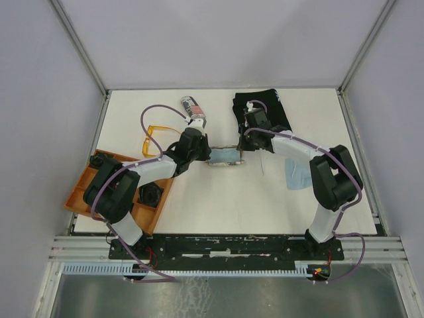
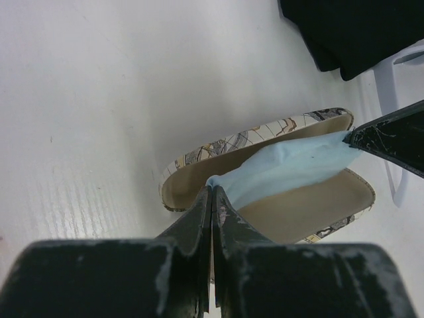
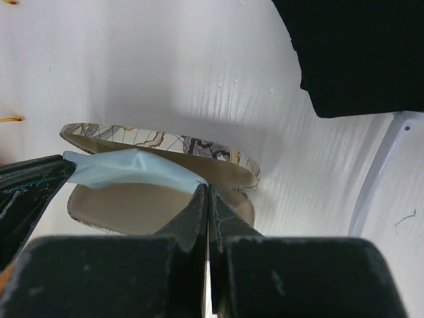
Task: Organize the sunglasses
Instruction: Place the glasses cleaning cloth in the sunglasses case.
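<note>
The white table is carrying an orange tray at left, the orange sunglasses lying just beyond it. The left gripper and the right gripper are each pinching an end of a blue cloth over an open case. The white sunglasses are lying against black fabric.

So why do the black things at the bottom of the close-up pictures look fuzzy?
Left wrist view: the left gripper sits too near the lens, so its body blurs; the case and blue cloth look sharp. Right wrist view: same for the right gripper, soft shadow behind the case. Top view: even light.
</note>
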Motion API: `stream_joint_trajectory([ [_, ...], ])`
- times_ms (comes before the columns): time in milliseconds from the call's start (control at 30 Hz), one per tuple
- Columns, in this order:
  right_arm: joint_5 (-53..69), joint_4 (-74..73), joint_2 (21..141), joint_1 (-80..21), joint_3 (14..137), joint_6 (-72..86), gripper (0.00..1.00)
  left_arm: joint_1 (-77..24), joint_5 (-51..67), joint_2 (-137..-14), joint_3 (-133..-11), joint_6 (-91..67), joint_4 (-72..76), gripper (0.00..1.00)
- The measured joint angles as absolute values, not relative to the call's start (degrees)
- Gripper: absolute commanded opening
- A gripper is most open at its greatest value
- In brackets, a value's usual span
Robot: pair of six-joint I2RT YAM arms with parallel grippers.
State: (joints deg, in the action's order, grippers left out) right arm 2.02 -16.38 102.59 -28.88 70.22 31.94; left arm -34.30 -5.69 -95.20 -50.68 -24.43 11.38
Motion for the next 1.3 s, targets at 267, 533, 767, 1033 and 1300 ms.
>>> stream_joint_trajectory([
  [267,2.98,-16.34,104.66,-28.62,71.11,31.57,0.00,-33.76,-5.37,-96.90,-50.70,-24.34,12.97,0.03],
  [533,2.79,-15.94,104.99,-28.42,71.13,31.38,0.00,-33.54,-5.32,-97.67,-50.70,-24.27,14.15,0.03],
  [767,2.31,-15.22,105.01,-28.18,71.13,31.38,0.00,-32.77,-5.34,-98.04,-50.70,-23.59,15.07,0.03],
  [1033,2.07,-14.59,105.65,-27.68,71.13,31.38,0.00,-32.34,-4.89,-100.33,-50.70,-22.46,15.77,0.03],
  [1300,1.96,-14.55,106.69,-27.40,71.13,31.38,0.00,-32.18,-4.25,-100.79,-50.74,-22.39,16.43,0.03],
])
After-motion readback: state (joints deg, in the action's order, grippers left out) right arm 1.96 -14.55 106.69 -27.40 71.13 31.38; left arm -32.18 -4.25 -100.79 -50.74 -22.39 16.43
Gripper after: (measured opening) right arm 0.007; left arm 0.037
